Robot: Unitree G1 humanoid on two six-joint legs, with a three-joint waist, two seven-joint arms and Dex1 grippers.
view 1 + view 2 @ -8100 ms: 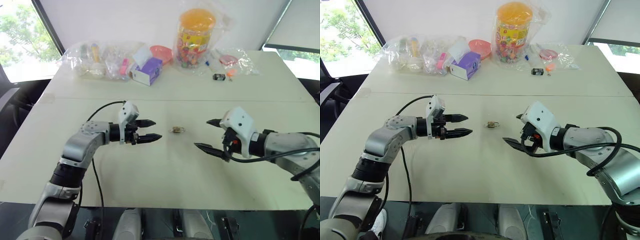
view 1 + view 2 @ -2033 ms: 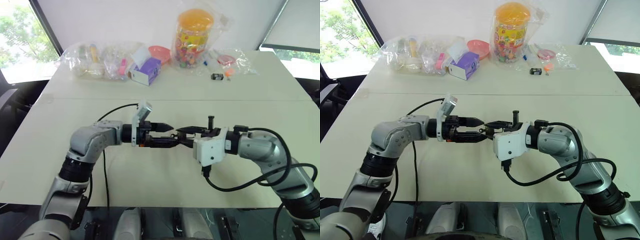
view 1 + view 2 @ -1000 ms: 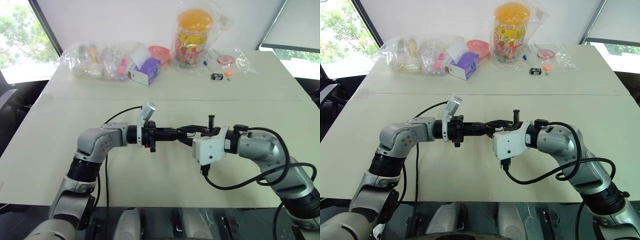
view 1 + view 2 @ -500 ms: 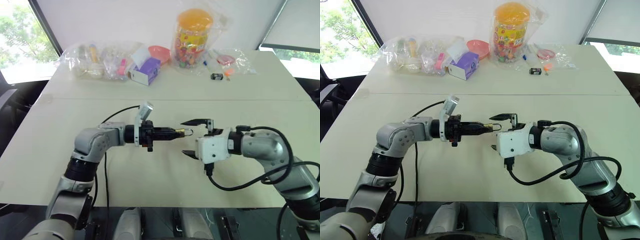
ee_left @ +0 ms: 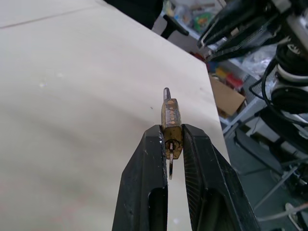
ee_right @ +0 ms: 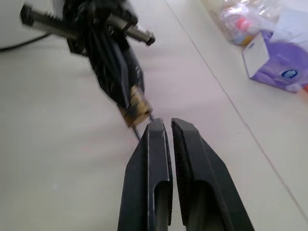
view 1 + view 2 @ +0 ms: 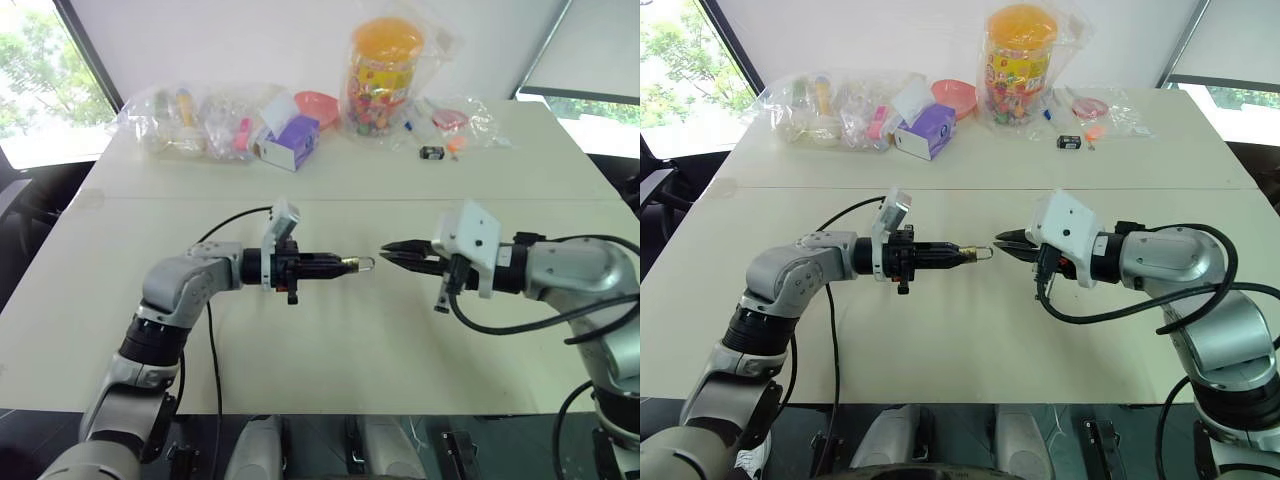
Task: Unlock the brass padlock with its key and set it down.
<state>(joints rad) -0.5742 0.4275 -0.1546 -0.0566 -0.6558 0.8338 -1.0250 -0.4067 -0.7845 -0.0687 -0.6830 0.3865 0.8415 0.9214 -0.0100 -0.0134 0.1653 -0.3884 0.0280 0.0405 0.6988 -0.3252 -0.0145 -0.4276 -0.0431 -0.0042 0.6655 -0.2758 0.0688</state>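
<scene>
Left jaws (image 7: 340,265) clamp brass padlock (image 7: 352,264) | right jaws (image 7: 386,251) closed, just beside

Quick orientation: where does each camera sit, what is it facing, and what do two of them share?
Head eyes: look down over the table; both arms show, left gripper holding the padlock, right gripper shut.
Left wrist: along its own fingers, clamping the padlock.
Right wrist: along its shut fingers, facing the left gripper.
Shared: both wrist views show the padlock.
</scene>
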